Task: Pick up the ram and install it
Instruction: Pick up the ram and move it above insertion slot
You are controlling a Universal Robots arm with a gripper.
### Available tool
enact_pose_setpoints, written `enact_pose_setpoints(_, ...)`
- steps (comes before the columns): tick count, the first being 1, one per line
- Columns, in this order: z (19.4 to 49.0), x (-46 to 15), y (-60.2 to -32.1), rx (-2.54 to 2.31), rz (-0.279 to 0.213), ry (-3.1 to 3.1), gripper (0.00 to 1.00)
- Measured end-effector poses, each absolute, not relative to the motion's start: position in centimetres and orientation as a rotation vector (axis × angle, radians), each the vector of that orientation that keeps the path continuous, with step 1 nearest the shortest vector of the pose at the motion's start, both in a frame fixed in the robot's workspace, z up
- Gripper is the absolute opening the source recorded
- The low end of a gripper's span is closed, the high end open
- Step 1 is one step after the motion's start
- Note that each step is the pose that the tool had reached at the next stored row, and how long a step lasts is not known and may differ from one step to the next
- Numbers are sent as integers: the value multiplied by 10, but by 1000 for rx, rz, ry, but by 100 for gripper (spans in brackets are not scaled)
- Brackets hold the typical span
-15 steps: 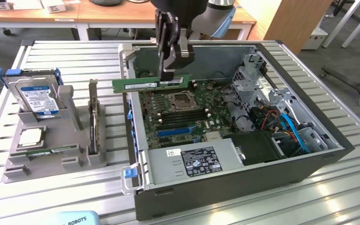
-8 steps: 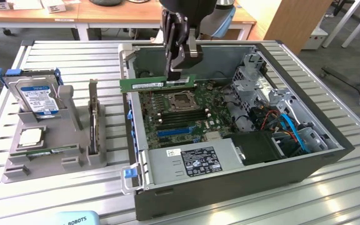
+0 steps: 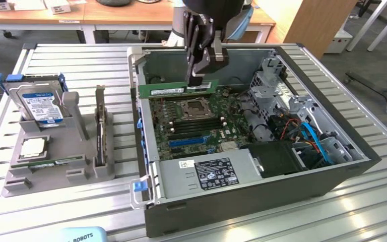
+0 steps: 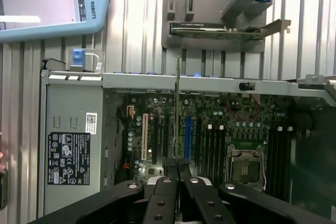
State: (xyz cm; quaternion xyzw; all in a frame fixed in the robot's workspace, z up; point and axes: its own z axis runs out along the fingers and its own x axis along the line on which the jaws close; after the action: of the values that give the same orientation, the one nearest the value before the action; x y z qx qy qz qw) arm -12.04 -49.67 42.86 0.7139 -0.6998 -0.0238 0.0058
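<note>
Exterior view: claw [image 3: 197, 80] grasping ram [image 3: 167, 91] over motherboard [image 3: 210, 132], processor socket [image 3: 195, 108] nearby.

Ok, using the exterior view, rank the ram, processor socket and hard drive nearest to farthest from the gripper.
1. ram, clamped in the gripper.
2. processor socket, directly beneath it.
3. hard drive, in the holder at the exterior view's left.

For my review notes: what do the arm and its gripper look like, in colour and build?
The gripper is black: two slim fingers on hinged link bars, with round silver pins at the joints, as the wrist view shows. The arm above it is dark, with a light blue cap on one side. No cables or markings can be made out on it.
</note>
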Motion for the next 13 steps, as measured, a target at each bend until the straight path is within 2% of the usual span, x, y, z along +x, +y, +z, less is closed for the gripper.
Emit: enact_pose_setpoints(13, 429, -99, -497, 2236, -74, -2189, 12)
